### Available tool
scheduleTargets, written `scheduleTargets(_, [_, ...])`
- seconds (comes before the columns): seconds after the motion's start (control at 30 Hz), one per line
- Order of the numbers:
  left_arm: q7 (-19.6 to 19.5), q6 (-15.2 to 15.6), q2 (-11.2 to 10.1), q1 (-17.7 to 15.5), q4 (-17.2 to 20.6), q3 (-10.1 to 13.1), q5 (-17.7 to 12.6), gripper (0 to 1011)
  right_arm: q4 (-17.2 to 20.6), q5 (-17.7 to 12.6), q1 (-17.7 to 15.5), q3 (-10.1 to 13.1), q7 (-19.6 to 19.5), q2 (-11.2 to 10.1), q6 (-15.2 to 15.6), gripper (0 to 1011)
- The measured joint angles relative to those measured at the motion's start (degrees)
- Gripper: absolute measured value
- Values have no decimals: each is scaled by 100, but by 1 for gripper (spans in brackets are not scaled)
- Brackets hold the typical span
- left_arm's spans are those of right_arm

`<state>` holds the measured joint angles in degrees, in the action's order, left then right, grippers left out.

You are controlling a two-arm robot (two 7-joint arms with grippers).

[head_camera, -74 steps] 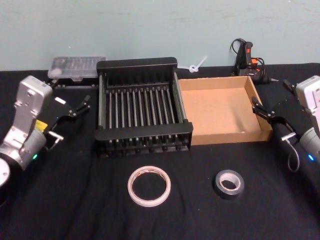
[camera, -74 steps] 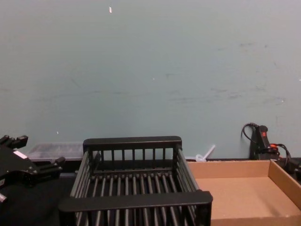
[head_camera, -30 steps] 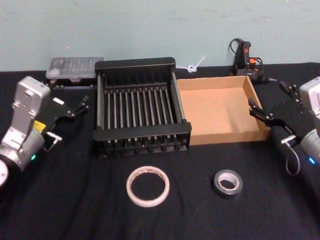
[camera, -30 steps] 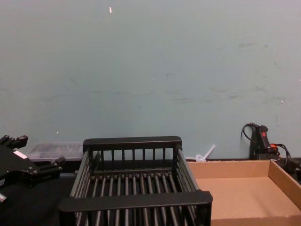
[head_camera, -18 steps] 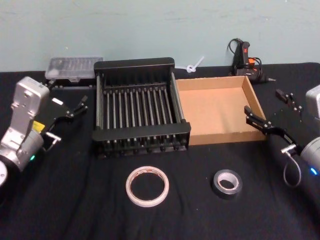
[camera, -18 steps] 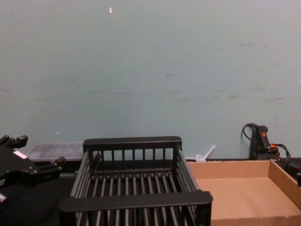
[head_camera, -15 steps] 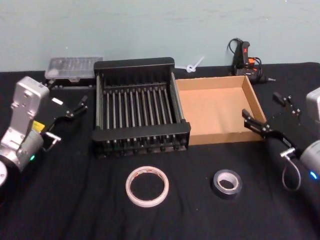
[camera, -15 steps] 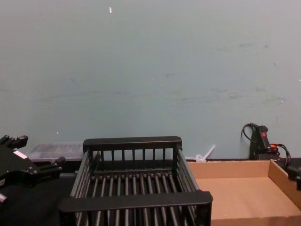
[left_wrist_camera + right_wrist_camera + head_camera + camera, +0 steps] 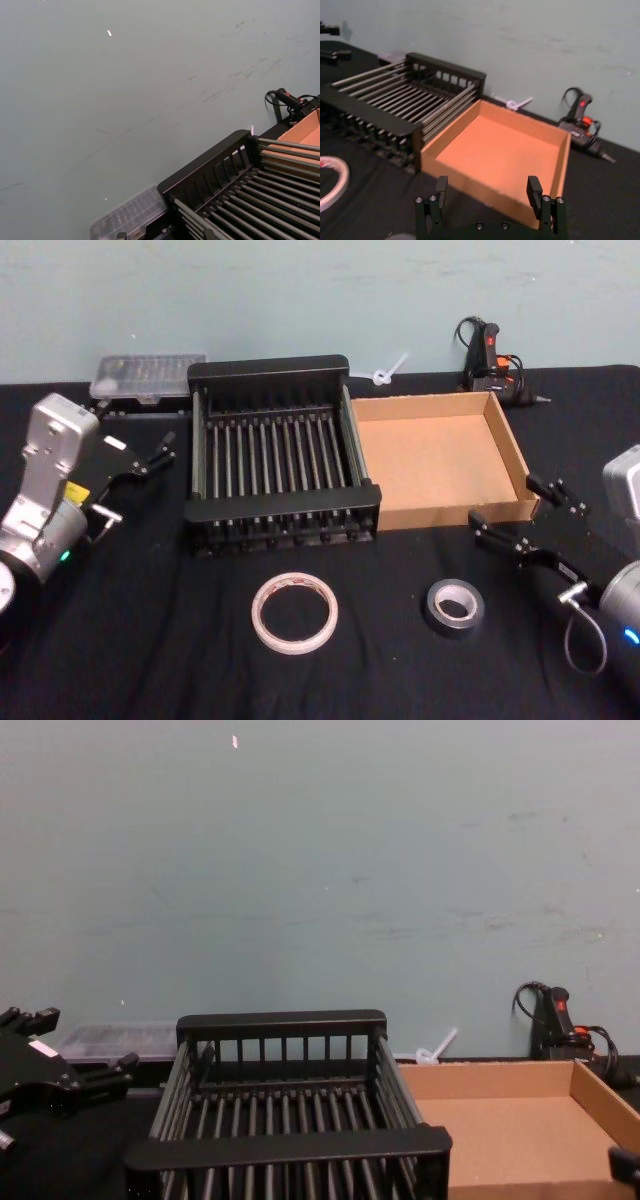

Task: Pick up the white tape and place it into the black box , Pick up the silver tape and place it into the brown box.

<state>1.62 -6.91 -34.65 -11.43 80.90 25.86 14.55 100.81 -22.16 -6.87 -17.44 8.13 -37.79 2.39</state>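
the left gripper [image 9: 165,448] hangs over the table's left side, left of the black box [image 9: 280,515], its claw parted and holding nothing. a clear plastic case [image 9: 147,374] lies at the back edge behind it. the black box sits mid-table toward the back, touching the brown box [image 9: 508,445] on its right; both hold nothing. the white tape [image 9: 294,612] lies flat near the front edge, in front of the black box. the silver tape [image 9: 457,607] lies flat to its right, well apart, in front of the brown box. the right gripper [image 9: 513,518] hovers off the brown box's front right corner, just behind and right of the silver tape, claw spread wide and holding nothing. a glue gun [image 9: 489,353] rests at the back right corner.
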Motion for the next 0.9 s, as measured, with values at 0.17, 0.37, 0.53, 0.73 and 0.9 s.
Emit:
scheduleTargets(0.17, [0, 0, 0, 0, 0, 0, 0, 1001, 155, -49, -183, 32, 134, -62, 204, 1002])
scheduleTargets(0.37, [0, 0, 0, 0, 0, 0, 0, 1001, 253, -52, -280, 24, 310, -125, 432, 1002])
scheduleTargets(0.53, [0, 0, 0, 0, 0, 0, 0, 1001, 287, 1, -294, -6, 477, -172, 679, 1002])
scheduleTargets(0.73, [0, 0, 0, 0, 0, 0, 0, 1001, 288, 83, -267, -11, 575, -170, 975, 1002])
scheduleTargets(0.9, [0, 0, 0, 0, 0, 0, 0, 1001, 250, 126, -225, -8, 634, -113, 1221, 1002])
